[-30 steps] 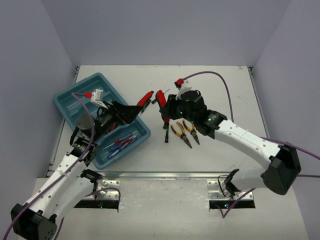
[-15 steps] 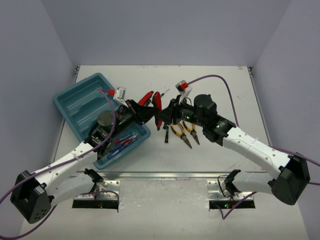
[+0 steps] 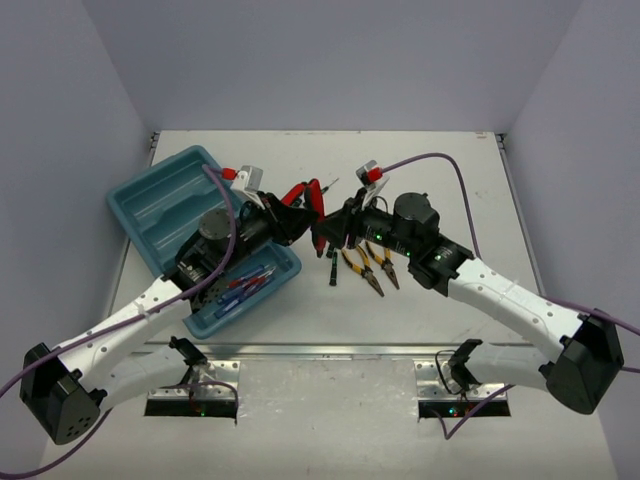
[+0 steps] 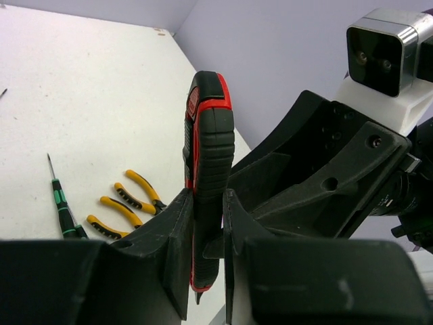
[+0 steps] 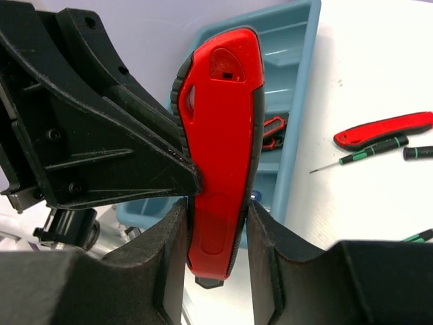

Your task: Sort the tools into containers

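Seen from above, the left claw and the right claw meet over the worktop, both gripping one red cutter, with the teal tray beside the left claw; in the left wrist view, its fingers press the red cutter from both sides; in the right wrist view, the right fingers clamp it too, with the teal tray beyond.

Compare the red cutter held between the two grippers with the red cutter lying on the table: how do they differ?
The held cutter is clamped by the left gripper and the right gripper; the lying cutter is gripped by nothing. The held cutter is off the table; the lying cutter rests flat on it, beside a thin green screwdriver. Both have red and black handles.
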Robot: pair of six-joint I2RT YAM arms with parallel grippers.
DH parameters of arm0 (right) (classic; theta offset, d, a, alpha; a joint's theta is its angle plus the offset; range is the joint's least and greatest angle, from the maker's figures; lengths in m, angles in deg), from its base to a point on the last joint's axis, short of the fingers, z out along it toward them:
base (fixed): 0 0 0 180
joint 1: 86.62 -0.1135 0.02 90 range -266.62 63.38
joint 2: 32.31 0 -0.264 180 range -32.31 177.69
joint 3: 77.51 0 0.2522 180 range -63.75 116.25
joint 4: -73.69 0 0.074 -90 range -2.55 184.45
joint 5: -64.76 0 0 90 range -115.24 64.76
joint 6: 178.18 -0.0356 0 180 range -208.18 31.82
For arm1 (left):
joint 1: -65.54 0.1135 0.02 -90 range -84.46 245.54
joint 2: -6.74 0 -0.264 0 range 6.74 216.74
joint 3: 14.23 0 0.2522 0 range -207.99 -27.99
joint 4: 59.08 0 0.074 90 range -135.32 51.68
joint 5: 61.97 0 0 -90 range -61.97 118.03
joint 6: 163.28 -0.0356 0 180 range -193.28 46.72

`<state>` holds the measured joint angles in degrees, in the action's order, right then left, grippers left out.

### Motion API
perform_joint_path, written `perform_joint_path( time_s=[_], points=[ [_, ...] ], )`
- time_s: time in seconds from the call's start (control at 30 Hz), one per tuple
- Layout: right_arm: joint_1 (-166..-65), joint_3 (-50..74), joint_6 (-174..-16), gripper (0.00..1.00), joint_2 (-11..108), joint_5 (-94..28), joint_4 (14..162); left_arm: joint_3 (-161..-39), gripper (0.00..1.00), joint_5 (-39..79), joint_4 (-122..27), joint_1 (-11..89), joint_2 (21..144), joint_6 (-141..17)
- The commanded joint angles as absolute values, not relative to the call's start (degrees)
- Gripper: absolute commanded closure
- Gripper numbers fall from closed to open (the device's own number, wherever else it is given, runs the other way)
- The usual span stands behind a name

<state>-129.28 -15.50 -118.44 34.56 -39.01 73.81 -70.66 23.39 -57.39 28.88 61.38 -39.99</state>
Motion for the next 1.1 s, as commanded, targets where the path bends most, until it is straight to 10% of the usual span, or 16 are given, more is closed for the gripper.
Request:
perform_joint_path(
  time_s=[0.0, 0.17, 0.57, 1.07],
  points=[
    [-131.44, -16.67, -113.89, 0.60, 30.63, -44.87, 71.45, -73.57, 1.00, 30.80, -56.27, 29.91, 61.17, -45.06],
    [-131.24, -16.80, -112.00, 0.01, 30.62, -43.36, 73.81, -75.01, 1.00, 33.68, -53.42, 29.85, 60.95, -48.19],
    [-119.90, -19.66, -110.52, 0.01, 27.39, -43.05, 80.94, -81.53, 1.00, 60.93, -30.39, 32.37, 62.76, -80.87],
    [-115.22, -20.12, -111.26, 0.01, 28.29, -47.34, 81.56, -63.14, 0.97, 53.18, -32.45, 45.41, 57.98, -108.04]
  ],
)
